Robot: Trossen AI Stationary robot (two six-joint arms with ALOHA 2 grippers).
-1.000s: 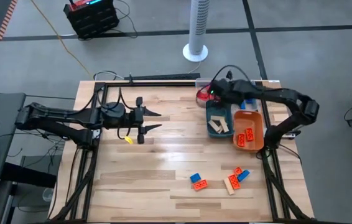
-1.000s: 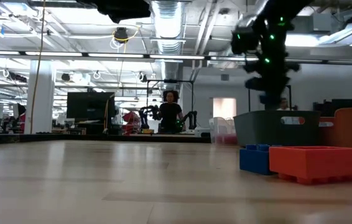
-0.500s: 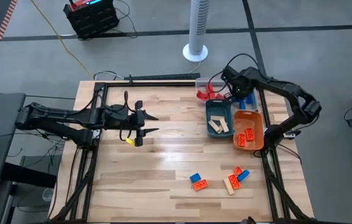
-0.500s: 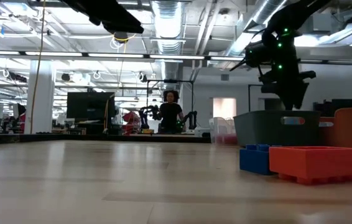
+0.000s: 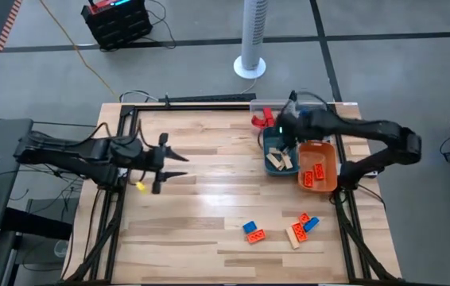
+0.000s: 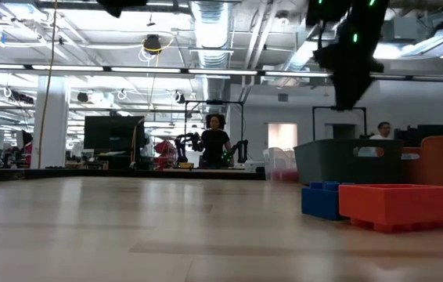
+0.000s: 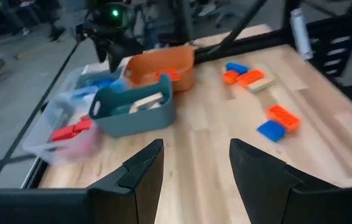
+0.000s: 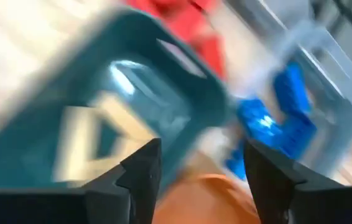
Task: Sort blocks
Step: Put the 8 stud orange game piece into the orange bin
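Several loose blocks lie flat on the table near its near right: a blue block (image 5: 250, 227) beside an orange one (image 5: 257, 235), and a small cluster (image 5: 300, 227) of orange, tan and blue. They also show in the left wrist view (image 7: 277, 121) and the low view (image 6: 397, 205). Tan blocks (image 5: 280, 161) lie in the teal tray (image 5: 267, 151), orange blocks in the orange tray (image 5: 328, 151), red blocks in one clear tray, blue blocks in another. My right gripper (image 5: 282, 137) hangs open and empty above the teal tray (image 8: 101, 93). My left gripper (image 5: 179, 165) is open and empty over the table's left middle.
The four trays stand close together at the far right, with the right arm reaching over them. A white fan post (image 5: 250, 40) stands on the floor beyond the far edge. Bare wood lies between my left gripper (image 7: 194, 162) and the loose blocks.
My right gripper swung toward the far right corner over the clear trays, then came back toward the near side and now hangs over the teal tray. My left gripper has drawn back toward the table's left edge and slightly nearer. No blocks on the table have moved.
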